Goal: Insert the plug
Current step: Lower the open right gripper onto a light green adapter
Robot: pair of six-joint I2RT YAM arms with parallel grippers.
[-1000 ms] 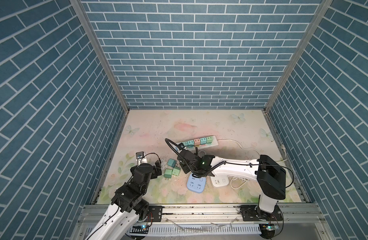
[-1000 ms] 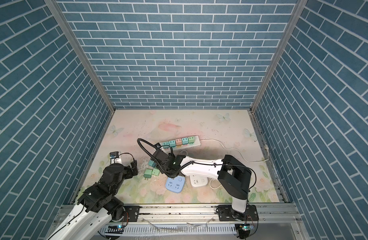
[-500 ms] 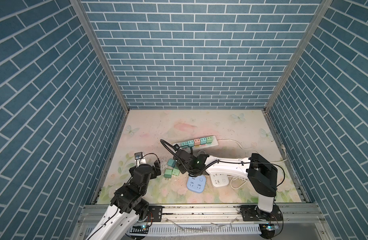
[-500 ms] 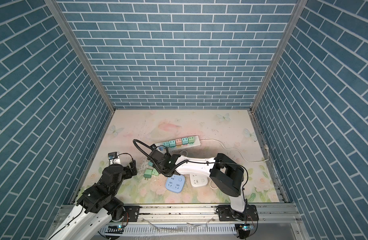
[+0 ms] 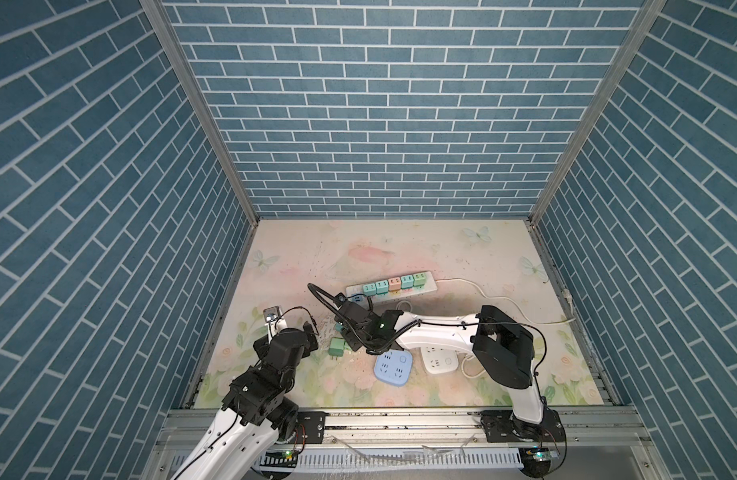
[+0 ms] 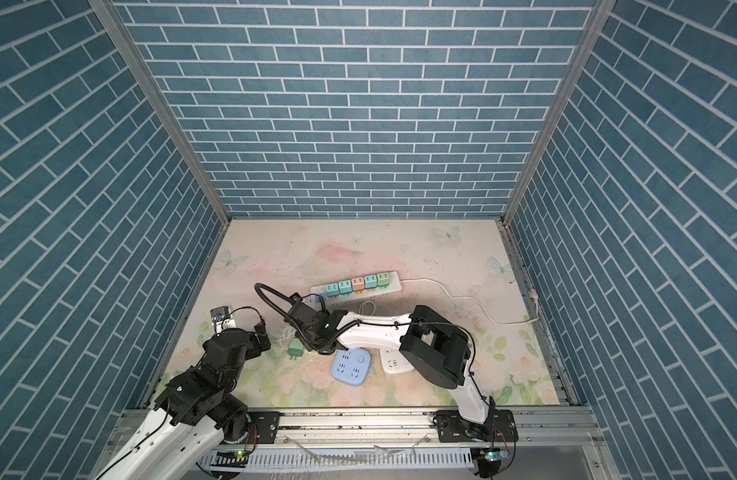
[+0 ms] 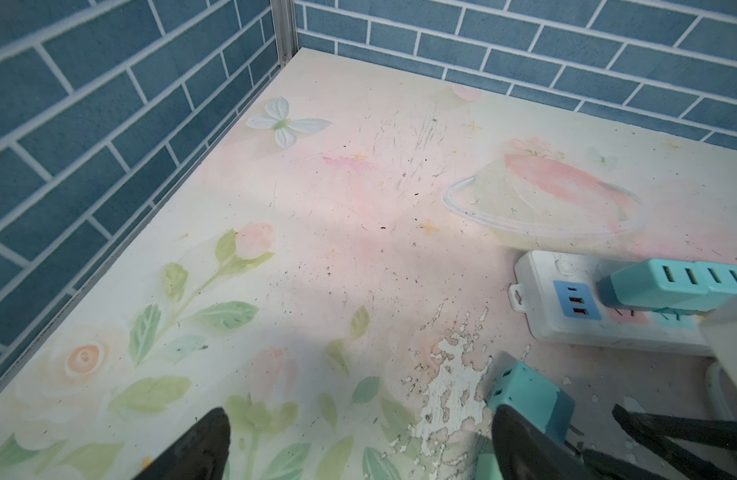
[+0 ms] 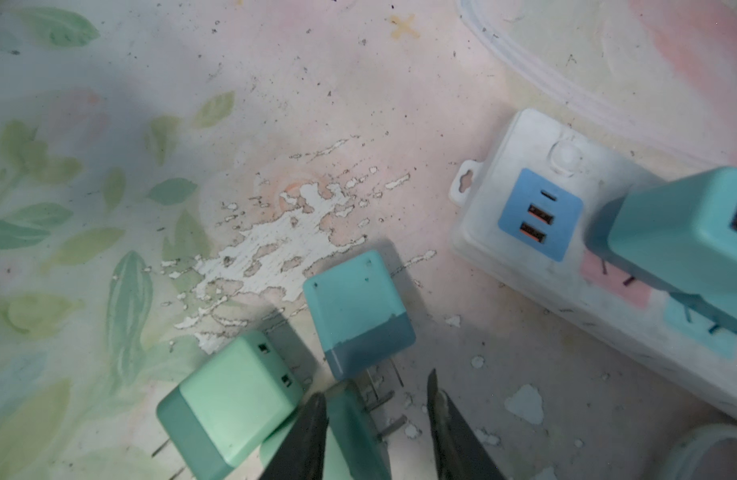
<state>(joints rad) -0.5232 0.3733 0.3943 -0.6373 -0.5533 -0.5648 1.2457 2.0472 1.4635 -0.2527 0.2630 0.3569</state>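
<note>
Plug (image 8: pixel 352 434) lies between the half-open jaws of the right gripper (image 8: pixel 375 392) in the right wrist view, unclamped, prongs (image 8: pixel 391 424) crosswise toward one jaw. Left wrist view: left gripper (image 7: pixel 354 444) gapes wide, empty. In a top view the right arm (image 5: pixel 433 336) is nearer; strip (image 5: pixel 428 286) lies just ahead of its gripper.

Laboratory robot test cell, blue brick-print wall panels (image 5: pixel 379 124), aluminium corner posts (image 5: pixel 204 112), floral-print tabletop (image 5: pixel 400 253), front mounting rail (image 5: pixel 400 419).

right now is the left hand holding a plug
No, the left hand is wide open, with only bare table between its fingers.
</note>
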